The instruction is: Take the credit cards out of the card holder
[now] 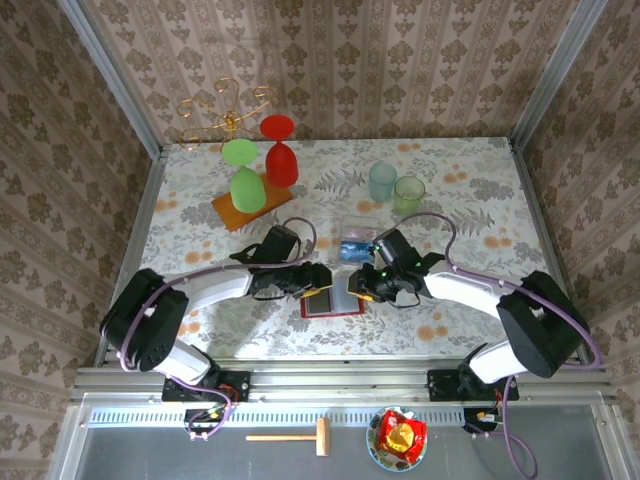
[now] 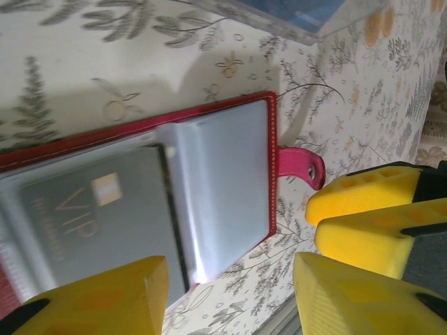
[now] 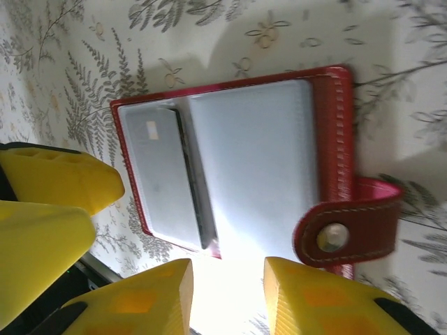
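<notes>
The red card holder (image 1: pixel 330 303) lies open on the flowered table between my two grippers. In the left wrist view its greyish clear pockets (image 2: pixel 216 181) show a dark credit card (image 2: pixel 84 223) with pale lettering tucked inside, and the red tab (image 2: pixel 304 167) sticks out at the right. My left gripper (image 2: pixel 230 300) is open, its yellow fingers (image 2: pixel 105 300) straddling the holder's near corner. My right gripper (image 3: pixel 227 300) is open just off the holder's (image 3: pixel 237 153) edge beside the snap tab (image 3: pixel 342 230). A grey card (image 3: pixel 157 174) sits in the left pocket.
A clear case with something blue in it (image 1: pixel 353 245) lies just behind the holder. Further back stand two pale cups (image 1: pixel 395 185), a green glass (image 1: pixel 245 175) and a red glass (image 1: pixel 280 150) by an orange board (image 1: pixel 250 208), and a gold wire rack (image 1: pixel 225 110).
</notes>
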Robot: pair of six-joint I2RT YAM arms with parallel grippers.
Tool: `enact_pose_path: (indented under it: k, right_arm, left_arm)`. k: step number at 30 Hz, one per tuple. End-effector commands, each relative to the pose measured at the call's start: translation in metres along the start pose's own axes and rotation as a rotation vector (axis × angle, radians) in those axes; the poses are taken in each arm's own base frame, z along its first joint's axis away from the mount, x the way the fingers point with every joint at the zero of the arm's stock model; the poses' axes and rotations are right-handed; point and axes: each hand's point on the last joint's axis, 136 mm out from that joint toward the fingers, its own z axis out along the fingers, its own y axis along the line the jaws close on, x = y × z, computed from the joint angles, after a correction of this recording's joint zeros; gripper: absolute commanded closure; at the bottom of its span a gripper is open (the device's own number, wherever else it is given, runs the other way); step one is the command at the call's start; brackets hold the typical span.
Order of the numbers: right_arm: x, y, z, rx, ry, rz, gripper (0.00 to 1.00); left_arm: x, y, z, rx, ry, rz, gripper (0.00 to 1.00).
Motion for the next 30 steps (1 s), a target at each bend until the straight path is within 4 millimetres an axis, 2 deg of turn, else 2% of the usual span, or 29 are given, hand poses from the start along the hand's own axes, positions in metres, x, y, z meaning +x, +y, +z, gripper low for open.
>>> enact_pose_path:
  k: [1, 6, 15, 22, 30]
  right_arm:
    - [-0.004, 0.019, 0.008, -0.032, 0.010, -0.012, 0.69]
    - [-0.002, 0.029, 0.019, -0.034, 0.041, -0.029, 0.72]
    - [-0.002, 0.043, 0.034, -0.040, 0.076, -0.048, 0.75]
    - [-0.001, 0.049, 0.044, -0.042, 0.102, -0.053, 0.79]
    - [0.001, 0.047, 0.055, -0.025, 0.127, -0.055, 0.79]
  left_arm:
    - [0.002, 0.013, -0.008, -0.023, -0.021, -0.018, 0.50]
    - [0.007, 0.027, -0.010, -0.038, -0.023, -0.043, 0.53]
    - [0.010, 0.044, -0.007, -0.060, -0.019, -0.067, 0.53]
    - [0.012, 0.051, -0.008, -0.070, -0.017, -0.074, 0.53]
    - [0.012, 0.054, -0.008, -0.066, -0.013, -0.085, 0.53]
